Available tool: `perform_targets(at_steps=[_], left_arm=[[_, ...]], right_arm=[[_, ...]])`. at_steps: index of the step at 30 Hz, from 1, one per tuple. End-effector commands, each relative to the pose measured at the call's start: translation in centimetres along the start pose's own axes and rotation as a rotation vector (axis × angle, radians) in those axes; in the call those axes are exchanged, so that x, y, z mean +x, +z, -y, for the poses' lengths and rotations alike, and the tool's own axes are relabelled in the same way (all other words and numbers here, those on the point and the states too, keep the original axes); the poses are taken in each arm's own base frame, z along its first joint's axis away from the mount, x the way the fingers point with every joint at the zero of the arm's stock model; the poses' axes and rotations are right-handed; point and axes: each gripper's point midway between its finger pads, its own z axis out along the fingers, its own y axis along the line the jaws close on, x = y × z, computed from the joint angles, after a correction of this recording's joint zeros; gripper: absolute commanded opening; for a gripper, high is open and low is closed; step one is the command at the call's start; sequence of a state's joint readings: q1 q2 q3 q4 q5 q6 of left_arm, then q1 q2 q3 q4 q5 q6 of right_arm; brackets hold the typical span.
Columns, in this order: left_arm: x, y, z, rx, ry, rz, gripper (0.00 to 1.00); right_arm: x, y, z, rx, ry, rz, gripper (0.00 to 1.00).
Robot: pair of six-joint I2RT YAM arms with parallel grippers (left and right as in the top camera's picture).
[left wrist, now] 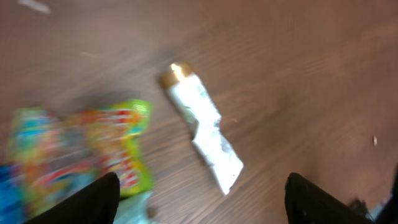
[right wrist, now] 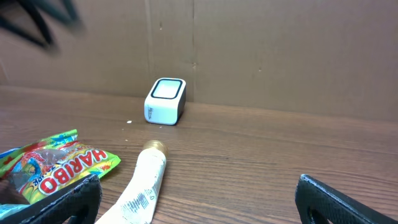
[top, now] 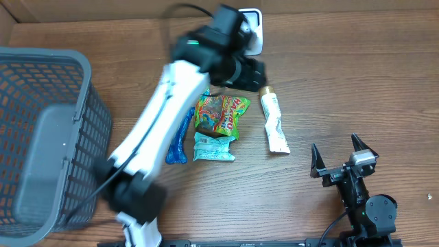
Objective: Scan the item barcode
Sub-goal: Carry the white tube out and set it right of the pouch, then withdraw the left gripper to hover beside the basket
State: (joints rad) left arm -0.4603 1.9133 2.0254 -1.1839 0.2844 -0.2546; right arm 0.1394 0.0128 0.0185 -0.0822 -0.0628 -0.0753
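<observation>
Left gripper (left wrist: 202,196), spread and empty, moves left, away from the tube (left wrist: 202,127) near the scanner (right wrist: 165,101); right gripper (top: 336,152) spread, parked lower right.

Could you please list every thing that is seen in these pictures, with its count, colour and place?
basket: 1, grey, left side of the table
scanner: 1, white, back edge
Haribo bag: 1, green and multicoloured, centre
teal packet: 1, teal, partly under the bag's front end
blue packet: 1, blue, left of the bag
tube: 1, white with gold cap, right of the bag
table: 1, brown wood
left gripper: 1, black, open, over the centre items
right gripper: 1, black, open, front right, empty
</observation>
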Motion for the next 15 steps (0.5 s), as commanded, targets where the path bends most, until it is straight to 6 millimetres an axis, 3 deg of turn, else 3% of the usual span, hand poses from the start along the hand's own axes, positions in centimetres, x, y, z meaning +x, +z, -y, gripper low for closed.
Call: perform_targets(at_steps=[1, 4, 7, 15], left_arm=[[-1.0, -7.8, -3.7, -0.176, -0.006, 0.157, 0.77], [0.0, -11.7, -6.5, -0.287, -0.02, 0.191, 0.78], [1.6, -13.0, -8.8, -0.358, 0.01, 0.136, 0.74], [8.9, -8.9, -14.7, -0.506, -0.023, -0.206, 0.66]], right_arm=[[0.2, 0.0, 0.0, 0.0, -0.001, 0.004, 1.0], [0.2, 0.0, 0.0, 0.0, -0.001, 0.004, 1.0], [0.2, 0.0, 0.0, 0.0, -0.001, 0.004, 1.0], [0.2, 0.0, 0.0, 0.0, -0.001, 0.004, 1.0]])
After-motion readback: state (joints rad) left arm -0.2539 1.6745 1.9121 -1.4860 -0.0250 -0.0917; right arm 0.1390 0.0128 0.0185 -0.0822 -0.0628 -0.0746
